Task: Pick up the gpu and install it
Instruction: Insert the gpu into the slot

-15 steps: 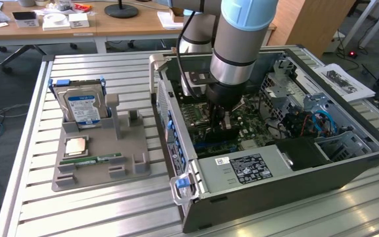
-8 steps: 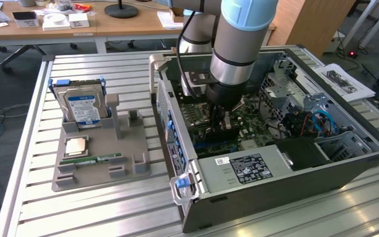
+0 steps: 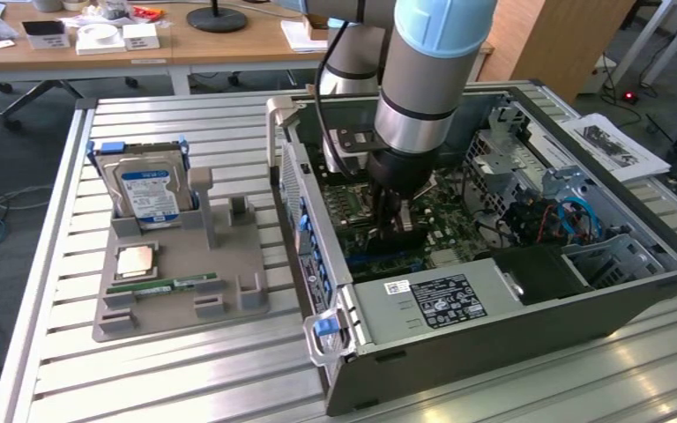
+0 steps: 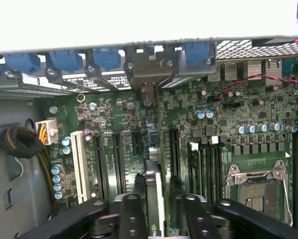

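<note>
Wrist view: gripper (image 4: pixel 156 209) fingers (image 4: pixel 130 214) nearest the lens, black, set narrowly either side of the gpu (image 4: pixel 155 194); card stands on edge between them, whether pads actually press it I can't tell; card runs down toward the slots on the green motherboard (image 4: pixel 124 134), its far end near the rear bracket row w/ blue clips (image 4: pixel 106 56); empty CPU socket (image 4: pixel 256 191) to one side, white slot (image 4: pixel 80 164) to the other.

Exterior view: PC case (image 3: pixel 492 300) lies open on the slatted table (image 3: pixel 138 388); arm (image 3: pixel 427 79) comes down near-vertical into it, gripper (image 3: pixel 395 220) low over the board; case walls close on both sides; grey holder (image 3: pixel 180 291) on the exterior view's left carries the hard drive (image 3: pixel 145 189) and RAM stick (image 3: pixel 180 285).
</note>
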`<state>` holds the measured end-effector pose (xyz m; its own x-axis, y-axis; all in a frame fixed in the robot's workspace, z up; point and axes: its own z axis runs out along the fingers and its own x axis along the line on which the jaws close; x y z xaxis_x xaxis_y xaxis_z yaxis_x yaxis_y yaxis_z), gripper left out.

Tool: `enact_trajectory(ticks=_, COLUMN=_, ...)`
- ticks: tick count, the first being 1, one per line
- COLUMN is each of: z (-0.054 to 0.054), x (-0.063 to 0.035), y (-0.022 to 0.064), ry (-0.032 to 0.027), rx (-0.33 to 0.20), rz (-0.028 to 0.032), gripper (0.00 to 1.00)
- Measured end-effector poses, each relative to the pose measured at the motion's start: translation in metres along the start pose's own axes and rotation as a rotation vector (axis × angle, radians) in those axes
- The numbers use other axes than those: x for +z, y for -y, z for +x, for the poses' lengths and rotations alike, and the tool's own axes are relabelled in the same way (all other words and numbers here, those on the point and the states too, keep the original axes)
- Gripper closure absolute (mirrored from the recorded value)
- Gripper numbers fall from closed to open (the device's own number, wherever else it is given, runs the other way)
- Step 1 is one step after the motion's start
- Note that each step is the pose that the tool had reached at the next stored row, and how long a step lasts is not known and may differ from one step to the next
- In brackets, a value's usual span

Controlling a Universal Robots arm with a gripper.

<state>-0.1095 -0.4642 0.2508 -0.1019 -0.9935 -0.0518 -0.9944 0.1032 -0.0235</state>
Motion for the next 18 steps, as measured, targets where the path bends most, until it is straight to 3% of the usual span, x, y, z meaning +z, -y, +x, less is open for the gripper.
enact_trajectory(ticks=10, z=0.0, x=-0.0006, y=0.0001, ry=-0.0004, rx=0.0, rz=-0.0007, gripper=0.31)
enact_trajectory(ticks=18, z=-0.001, x=-0.0151, y=0.0005, ry=-0.0004, rx=0.0, rz=-0.0006, gripper=0.31)
